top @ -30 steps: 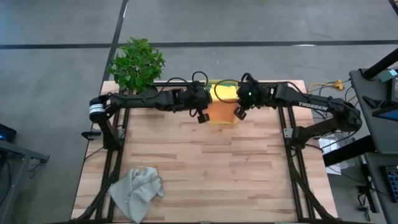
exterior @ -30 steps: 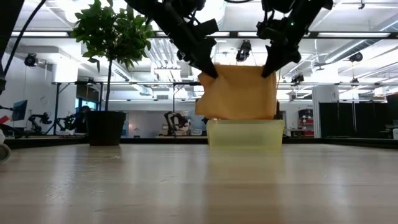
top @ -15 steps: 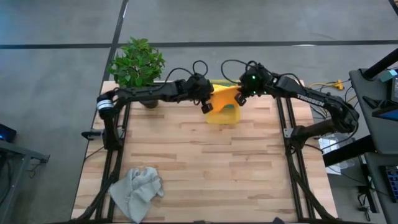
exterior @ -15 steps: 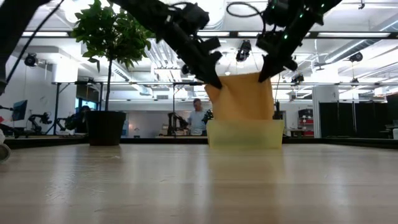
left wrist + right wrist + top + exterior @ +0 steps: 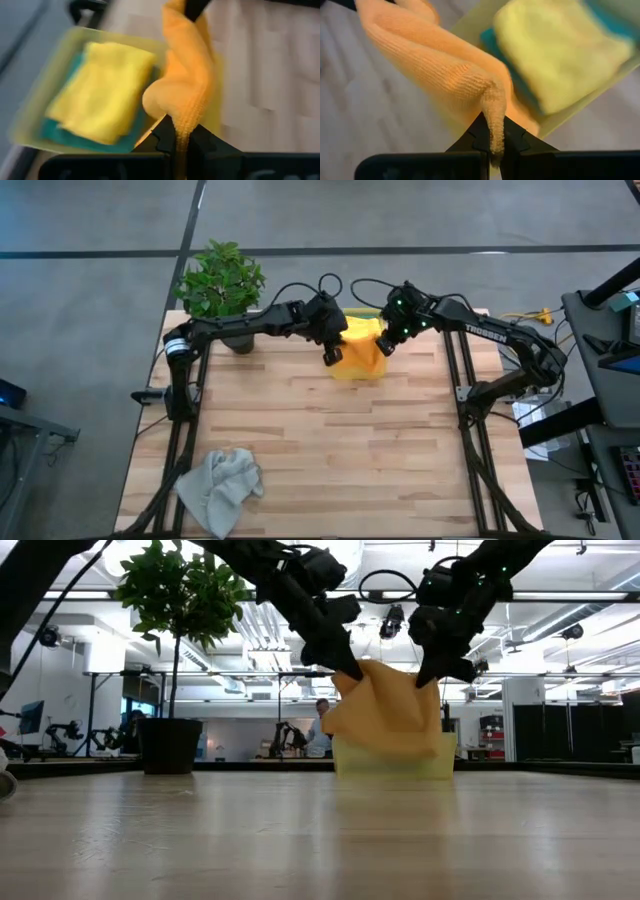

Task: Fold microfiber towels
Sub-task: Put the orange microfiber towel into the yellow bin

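Both arms are reaching to the far edge of the surface [image 5: 330, 440], meeting over the yellow bin [image 5: 395, 757].

Left tool [image 5: 331, 355] is pinching one corner of the orange towel [image 5: 360, 352], jaws clamped together on the cloth; in the left wrist view the fabric is running up from between the dark fingers [image 5: 162, 132]. Right tool [image 5: 384, 346] is clamping the opposite corner the same way, a nub of orange weave squeezed between its fingers [image 5: 512, 137].

The orange towel is hanging slack between the two tools, sagging in a fold and draping over the near wall of the bin. In the low view its lower edge is overlapping the bin's upper rim.

Inside the bin a folded yellow towel [image 5: 100, 85] is lying on top of a teal towel [image 5: 60, 132], whose edge is peeking out beneath it.

The light grey towel [image 5: 220, 485] is sitting crumpled near the front left corner of the surface, well apart from the bin and both arms.

A potted plant [image 5: 220, 280] is standing at the far left corner, just beside the left arm. In the low view, a person [image 5: 320, 725] is showing in the room behind the bin.
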Controlling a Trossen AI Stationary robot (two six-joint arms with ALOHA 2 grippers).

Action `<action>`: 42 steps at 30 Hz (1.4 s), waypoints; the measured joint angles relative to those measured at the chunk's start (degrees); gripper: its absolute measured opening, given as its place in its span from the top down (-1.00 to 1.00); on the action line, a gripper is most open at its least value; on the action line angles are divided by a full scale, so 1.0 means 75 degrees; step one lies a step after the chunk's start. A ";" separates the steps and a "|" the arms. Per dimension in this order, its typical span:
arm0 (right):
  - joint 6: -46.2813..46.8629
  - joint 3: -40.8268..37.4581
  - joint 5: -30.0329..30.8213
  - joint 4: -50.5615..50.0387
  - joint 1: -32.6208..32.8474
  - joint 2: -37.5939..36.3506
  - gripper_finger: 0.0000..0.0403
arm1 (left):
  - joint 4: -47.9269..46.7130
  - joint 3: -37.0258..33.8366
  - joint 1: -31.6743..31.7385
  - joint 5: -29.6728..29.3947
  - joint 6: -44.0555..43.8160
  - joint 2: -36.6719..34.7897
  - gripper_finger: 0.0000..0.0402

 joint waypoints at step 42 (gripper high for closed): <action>0.3837 -0.0079 -0.2799 0.3803 0.1518 0.2316 0.96 | -0.3406 -0.0423 0.0050 0.0826 -0.0767 -0.1040 0.95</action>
